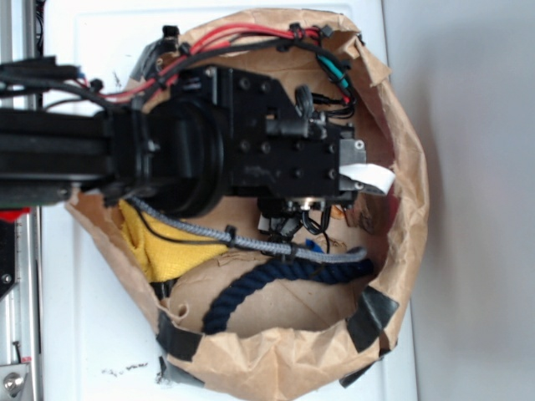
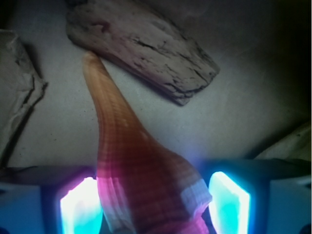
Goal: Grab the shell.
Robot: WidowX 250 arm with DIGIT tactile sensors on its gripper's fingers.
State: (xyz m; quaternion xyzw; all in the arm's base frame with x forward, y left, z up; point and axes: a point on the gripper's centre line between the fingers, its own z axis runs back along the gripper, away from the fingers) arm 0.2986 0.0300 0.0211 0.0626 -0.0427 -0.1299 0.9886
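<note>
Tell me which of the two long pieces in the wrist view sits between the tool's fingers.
The shell: glossy, orange, ridged, tapering to a point. The wood is flat, cracked, and lies beyond it.

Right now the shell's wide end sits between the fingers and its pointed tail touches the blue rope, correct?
Not quite. The wide end of the shell does sit between the fingers, but in the wrist view the pointed tail reaches the wood piece, not the rope, which lies elsewhere in the bag in the exterior view.

Crumpled brown paper bag (image 1: 401, 109), rim patched with black tape (image 1: 372, 316), holds navy rope (image 1: 251, 288), yellow cloth (image 1: 163, 246). Cracked flat wood piece (image 2: 141, 46) lies on bag floor.
</note>
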